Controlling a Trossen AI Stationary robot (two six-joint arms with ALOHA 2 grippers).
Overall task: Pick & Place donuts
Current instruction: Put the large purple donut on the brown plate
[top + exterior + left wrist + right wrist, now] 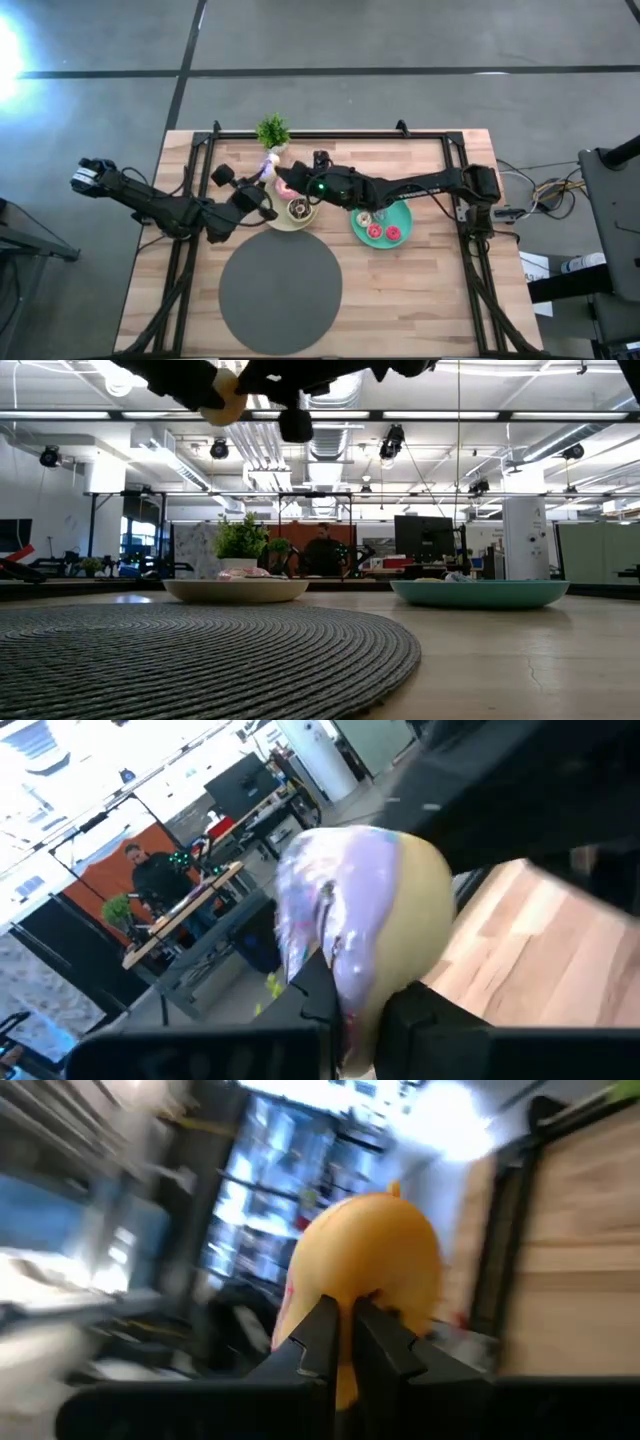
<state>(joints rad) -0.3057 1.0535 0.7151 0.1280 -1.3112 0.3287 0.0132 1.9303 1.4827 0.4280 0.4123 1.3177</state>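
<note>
1. One donut is riding in the air right now, with both hands at it, above the back half of the bench (pixel 420 290).
2. Over on the left, the left hand (pixel 362 1005) is pinching a lilac-frosted donut (pixel 360 910) on edge between its dark fingers, tan underside facing one way, frosting the other.
3. From overhead, that lilac-frosted donut is hanging just above the far rim of the beige plate (pixel 283 224), near the small green plant (pixel 272 131).
4. The right hand (pixel 345 1335) is squeezing the same donut (pixel 370 1275) between nearly closed fingers, a trace of red frosting peeking at its edge.
5. The right arm is stretching across from the right side, its hand sitting over the beige plate too, close beside the left one.
6. Down on the beige plate, a brown-frosted donut (pixel 298 209) is lying flat, with a pink one (pixel 285 190) partly hidden at the far edge.
7. On the teal plate (pixel 404 218), several small donuts (pixel 381 231) are resting, red and pink frosting showing.
8. Nearer the front edge, the big dark grey mat (pixel 280 290) is lying flat, with nothing on it.
9. From bench level, both plates are sitting side by side, well apart from each other, with a person seated in the room behind.
</note>
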